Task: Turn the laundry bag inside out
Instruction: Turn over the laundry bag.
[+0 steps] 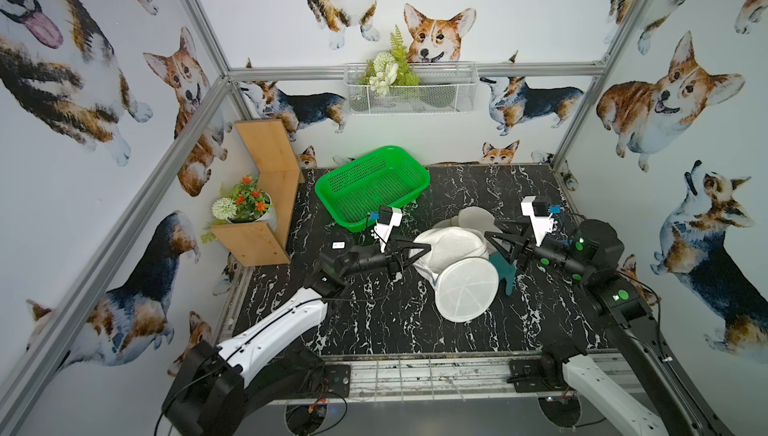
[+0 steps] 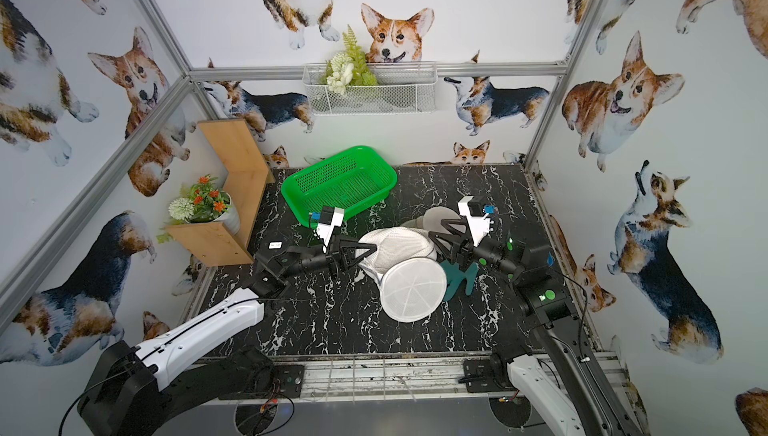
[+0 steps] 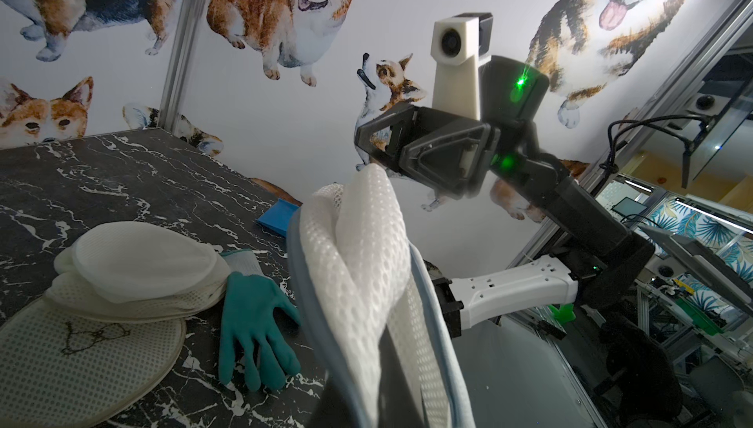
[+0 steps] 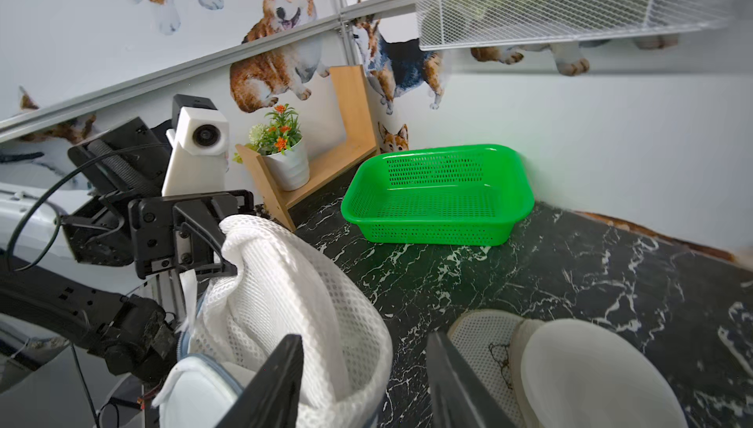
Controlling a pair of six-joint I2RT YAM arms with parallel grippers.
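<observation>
Between the jaws of the right gripper [image 4: 362, 338]: laundry bag [image 4: 285, 283] rim, not pinched yet

Jaws are parted and the mesh wall looks to sit in the gap, so I'd bite low on the rim first, then peel it back toward the wrist. Across the opening, the left gripper [image 4: 222, 254] is clamped on the far edge. The right wrist view shows that straddle. Top views add the round base [image 1: 467, 290] facing up on the robot's side. Past the bag lies a teal glove [image 3: 252, 312].
</observation>
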